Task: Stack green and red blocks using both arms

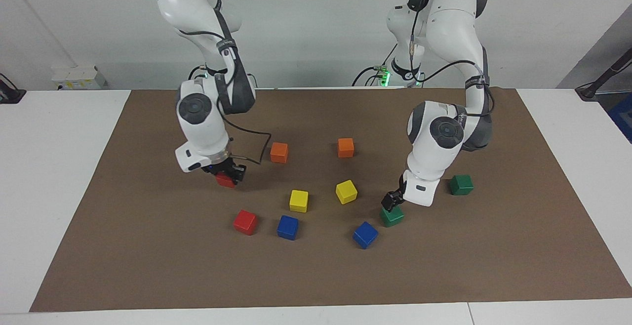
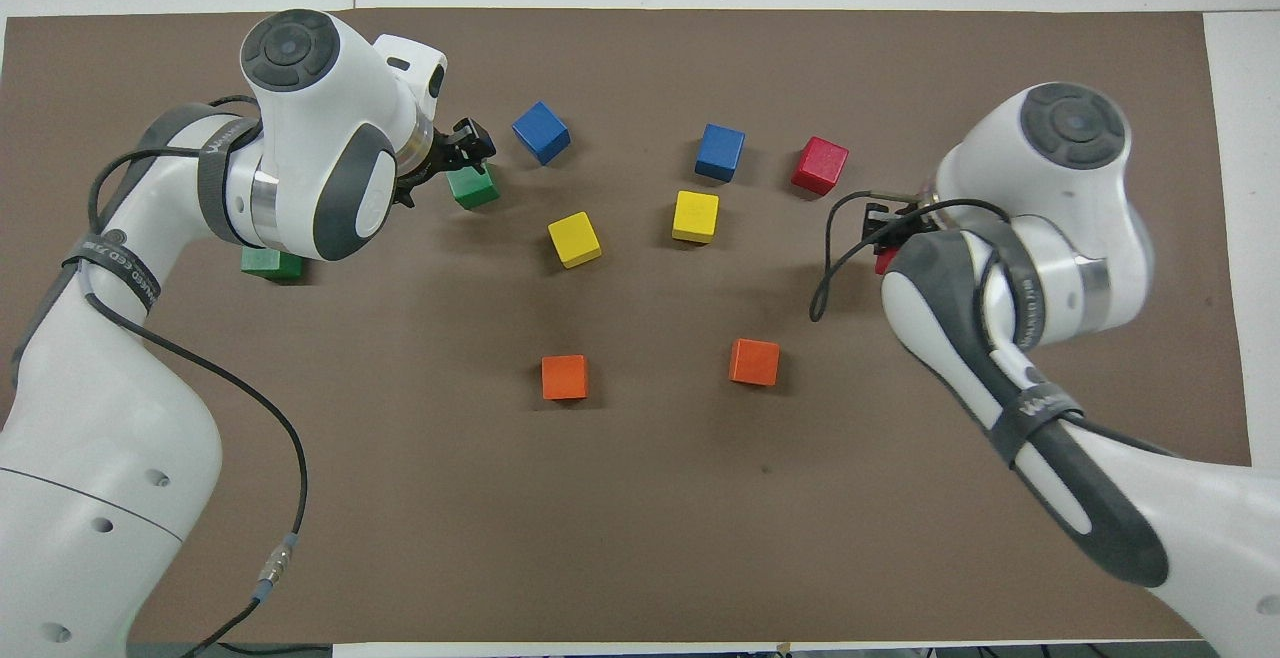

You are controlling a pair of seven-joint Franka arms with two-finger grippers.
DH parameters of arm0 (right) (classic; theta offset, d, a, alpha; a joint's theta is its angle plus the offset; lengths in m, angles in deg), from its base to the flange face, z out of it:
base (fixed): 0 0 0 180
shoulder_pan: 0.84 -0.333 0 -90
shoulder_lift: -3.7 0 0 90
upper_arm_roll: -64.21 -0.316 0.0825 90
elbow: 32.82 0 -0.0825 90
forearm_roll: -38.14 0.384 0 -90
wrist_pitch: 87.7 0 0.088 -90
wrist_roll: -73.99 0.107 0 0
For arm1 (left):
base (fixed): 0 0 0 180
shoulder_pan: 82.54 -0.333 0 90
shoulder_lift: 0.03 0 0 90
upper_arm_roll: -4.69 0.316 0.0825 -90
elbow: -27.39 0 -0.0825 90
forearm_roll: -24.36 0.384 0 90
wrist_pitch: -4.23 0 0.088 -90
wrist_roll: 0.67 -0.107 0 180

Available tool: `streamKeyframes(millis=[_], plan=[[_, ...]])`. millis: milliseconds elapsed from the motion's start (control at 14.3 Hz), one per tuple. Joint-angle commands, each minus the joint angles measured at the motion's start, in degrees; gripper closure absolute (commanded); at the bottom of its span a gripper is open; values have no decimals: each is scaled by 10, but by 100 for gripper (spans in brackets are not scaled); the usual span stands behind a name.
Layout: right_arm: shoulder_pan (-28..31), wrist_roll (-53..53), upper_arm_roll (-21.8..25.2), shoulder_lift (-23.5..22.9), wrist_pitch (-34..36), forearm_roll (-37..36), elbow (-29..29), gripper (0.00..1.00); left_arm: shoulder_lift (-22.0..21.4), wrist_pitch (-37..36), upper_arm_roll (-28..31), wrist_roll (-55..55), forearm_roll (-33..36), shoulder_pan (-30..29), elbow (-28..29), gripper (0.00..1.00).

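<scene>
Taking the brown mat as a clock face with twelve toward the robots, the right gripper is raised at about nine o'clock, with a red cube at its tip. Only the cube's lower edge shows under the black tool. Whether the pincer is clamped on it cannot be told. In the overhead view the right arm's wrist hides nearly all of that cube.

The second red cube lies free at about seven o'clock, beside a blue cube. Two yellow cubes lie near the centre, and two orange cubes sit toward twelve.

At about four o'clock the left gripper is just above a green cube, at or near its top face. Its pincer's state cannot be told either. A second blue cube lies just beside this green one. The other green cube rests at three o'clock, half covered by the left arm in the overhead view.

The mat lies on a white table against a plain pale wall. The mat's six o'clock strip and both its short ends are bare.
</scene>
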Motion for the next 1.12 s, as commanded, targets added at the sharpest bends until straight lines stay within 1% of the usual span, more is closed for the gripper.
streamKeyframes(millis=[0,140,280,350,421,631,771,841,911,981,1051], plan=[[64,-110,-7,24,-20,-4,43,100,18,11,10,35,12,17,-20,0],[73,-126,-7,24,-89,-5,72,100,20,21,11,57,21,26,-18,0],[89,-143,-7,-3,-132,-5,79,100,34,24,11,66,24,30,-20,0],[100,-166,-7,-17,-155,-5,81,100,48,24,17,67,35,43,-26,0],[110,-184,-7,-29,-178,-5,87,100,49,22,29,66,43,49,-32,0],[113,-205,-7,-38,-215,-5,100,100,51,49,32,65,44,48,-30,0],[114,-213,-7,-42,-249,-5,112,100,59,59,32,65,43,45,-30,0],[114,-211,-7,-42,-252,-4,114,100,60,60,32,66,43,45,-30,8],[114,-207,-7,-42,-252,-4,115,94,60,57,32,66,39,44,-32,43],[112,-190,-7,-42,-251,2,115,1,60,52,32,67,36,43,-33,85],[107,-176,-7,-41,-246,2,110,0,59,40,32,69,33,43,-34,100]])
